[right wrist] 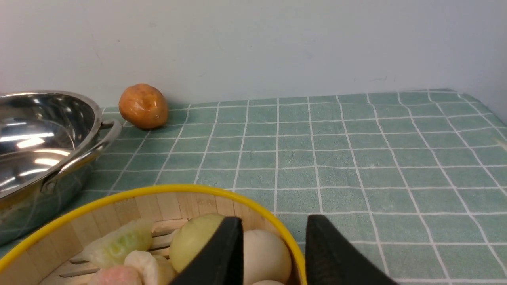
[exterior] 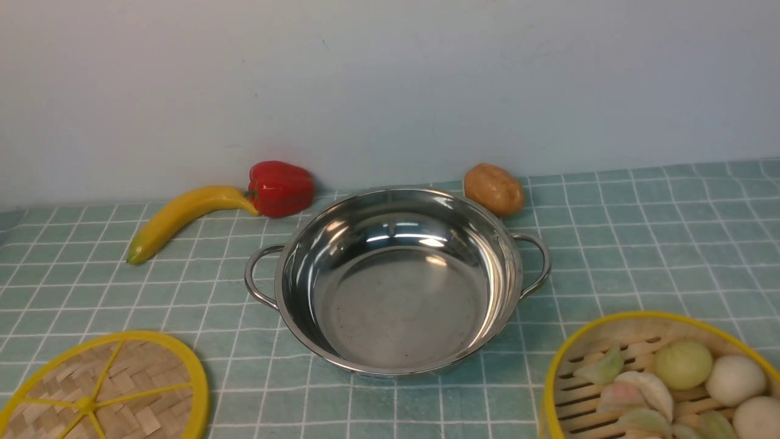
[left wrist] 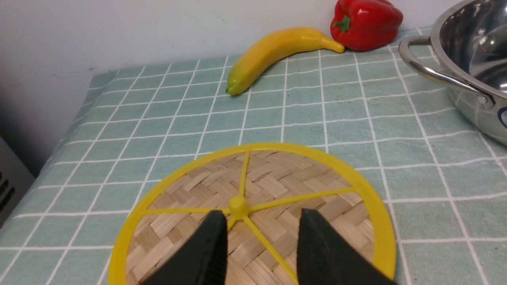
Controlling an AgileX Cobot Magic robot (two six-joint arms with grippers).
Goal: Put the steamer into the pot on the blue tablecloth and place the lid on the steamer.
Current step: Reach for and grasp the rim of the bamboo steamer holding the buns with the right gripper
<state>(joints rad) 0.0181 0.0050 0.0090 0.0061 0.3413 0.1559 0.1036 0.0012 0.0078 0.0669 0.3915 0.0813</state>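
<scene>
Shiny, empty pot (exterior: 396,305) sits centred on the blue tablecloth (exterior: 640,244); woven lid (exterior: 103,390) lies flat front-left; dumpling-filled steamer (exterior: 609,336) stands front-right.

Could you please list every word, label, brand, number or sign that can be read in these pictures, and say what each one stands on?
No text can be read.
Only marking: a blue mark on the outer wall of the pot, cut off by the left wrist view's edge, unreadable.
The lid, steamer and tablecloth show no lettering.
</scene>
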